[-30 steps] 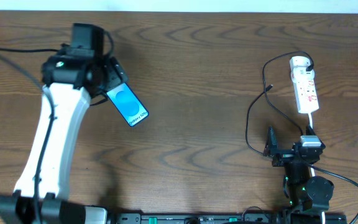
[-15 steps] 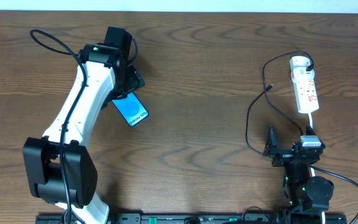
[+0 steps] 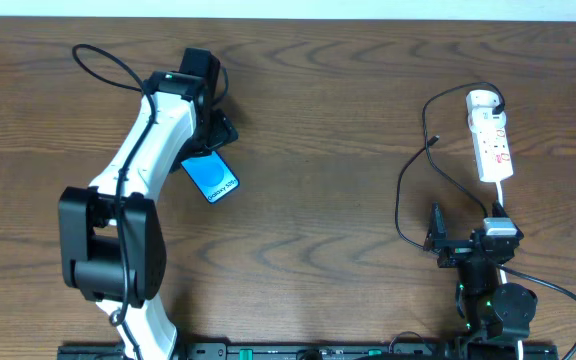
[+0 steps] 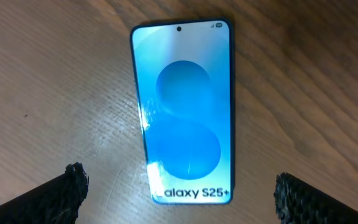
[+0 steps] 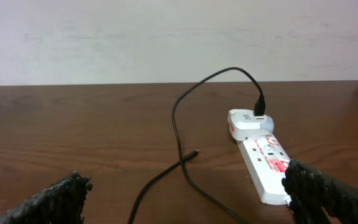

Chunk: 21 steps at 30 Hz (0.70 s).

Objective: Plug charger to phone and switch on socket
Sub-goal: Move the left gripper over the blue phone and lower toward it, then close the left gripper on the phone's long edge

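The phone (image 3: 213, 177) lies flat on the table at the left, blue screen up, and fills the middle of the left wrist view (image 4: 182, 112). My left gripper (image 3: 209, 140) hovers at the phone's far end, open and empty, its fingertips (image 4: 67, 193) wide to either side (image 4: 182, 199). The white socket (image 3: 490, 140) lies at the far right, also in the right wrist view (image 5: 267, 162). The charger cable (image 3: 400, 195) runs from the socket's far end, and its free plug tip (image 3: 436, 140) lies on the table (image 5: 194, 152). My right gripper (image 3: 465, 224) is open and empty, near the socket's near end (image 5: 185, 193).
The wooden table (image 3: 318, 120) runs to a pale wall (image 5: 166, 37) beyond its far edge. The left arm (image 3: 138, 180) stretches across the left side. The socket's white cord (image 3: 498, 205) runs toward the right arm's base.
My left arm has swung to the right and its gripper now sits over the phone's far end. The phone, the cable, the socket and the right arm have not moved.
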Each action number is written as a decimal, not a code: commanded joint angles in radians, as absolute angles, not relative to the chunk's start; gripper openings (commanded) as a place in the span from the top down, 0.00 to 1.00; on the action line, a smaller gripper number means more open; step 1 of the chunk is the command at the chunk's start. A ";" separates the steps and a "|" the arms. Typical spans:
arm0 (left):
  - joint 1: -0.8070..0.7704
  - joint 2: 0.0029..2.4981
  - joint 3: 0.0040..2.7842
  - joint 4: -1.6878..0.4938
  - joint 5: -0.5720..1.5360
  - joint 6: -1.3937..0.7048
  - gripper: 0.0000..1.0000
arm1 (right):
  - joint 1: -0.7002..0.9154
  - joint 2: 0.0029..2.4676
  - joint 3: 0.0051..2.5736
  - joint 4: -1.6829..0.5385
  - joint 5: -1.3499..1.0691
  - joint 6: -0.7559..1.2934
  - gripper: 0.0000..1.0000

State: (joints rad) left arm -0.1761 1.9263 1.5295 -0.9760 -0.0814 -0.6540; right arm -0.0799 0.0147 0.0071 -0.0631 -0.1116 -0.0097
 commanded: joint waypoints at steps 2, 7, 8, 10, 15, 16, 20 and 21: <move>-0.159 1.957 1.520 -0.959 -0.095 -0.621 0.02 | -0.073 0.008 0.006 -0.067 -0.107 -0.020 0.01; -0.111 1.967 1.494 -0.914 -0.033 -0.579 0.02 | -0.073 0.008 0.006 -0.067 -0.107 -0.020 0.01; -0.101 1.967 1.486 -0.895 0.014 -0.554 0.02 | -0.073 0.008 0.006 -0.067 -0.107 -0.020 0.01; -0.083 1.968 1.468 -0.863 0.093 -0.526 0.02 | -0.073 0.008 0.006 -0.067 -0.107 -0.020 0.01; -0.065 1.968 1.422 -0.839 0.097 -0.528 0.02 | -0.073 0.008 0.006 -0.068 -0.107 -0.020 0.01; -0.065 1.968 1.416 -0.830 0.098 -0.529 0.02 | -0.073 0.008 0.006 -0.067 -0.107 -0.020 0.01; -0.070 1.969 1.408 -0.818 0.097 -0.546 0.02 | -0.073 0.008 0.006 -0.067 -0.107 -0.020 0.01; -0.072 1.970 1.408 -0.817 0.097 -0.555 0.02 | -0.073 0.008 0.006 -0.068 -0.107 -0.020 0.01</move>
State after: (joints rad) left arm -0.0681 1.9545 1.4136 -0.8211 0.0853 -0.5491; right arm -0.0799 0.0147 0.0071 -0.0631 -0.1116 -0.0097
